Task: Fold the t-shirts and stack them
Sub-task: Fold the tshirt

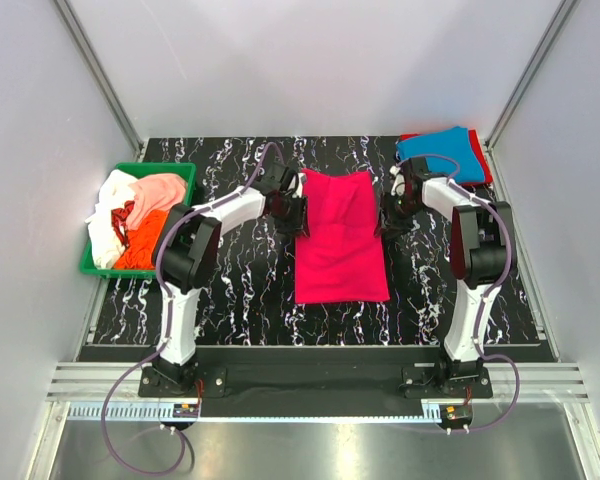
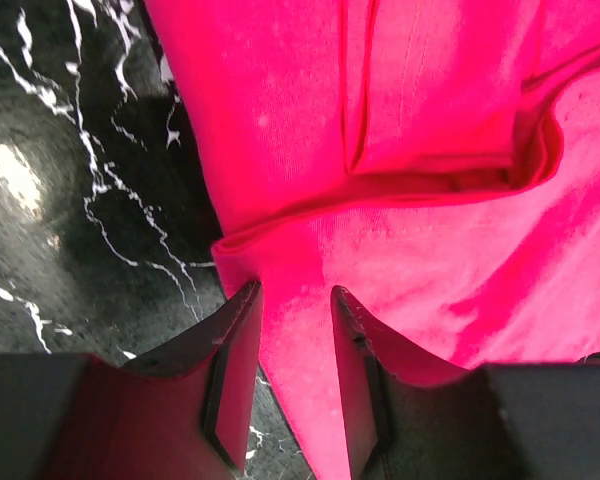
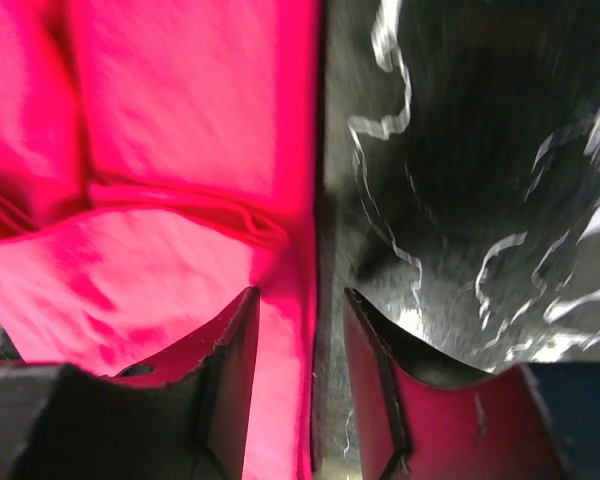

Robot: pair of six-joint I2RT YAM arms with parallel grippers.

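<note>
A magenta-pink t-shirt point(image 1: 340, 238) lies flat in the middle of the table, folded into a long strip. My left gripper point(image 1: 298, 215) hangs over its upper left edge. In the left wrist view the left gripper point(image 2: 295, 290) is open, and the shirt's edge point(image 2: 400, 260) lies on the table under the gap. My right gripper point(image 1: 385, 218) is at the upper right edge. In the right wrist view the right gripper point(image 3: 300, 292) is also open, straddling the shirt's side edge point(image 3: 180, 270) without gripping it. A blue t-shirt point(image 1: 442, 152) lies on a red one point(image 1: 485, 172) at the back right.
A green bin point(image 1: 90, 266) at the left holds white point(image 1: 105, 225), peach-pink point(image 1: 160, 190) and orange point(image 1: 145, 245) t-shirts in a heap. The tabletop point(image 1: 230, 300) is black marble pattern, with grey walls on three sides.
</note>
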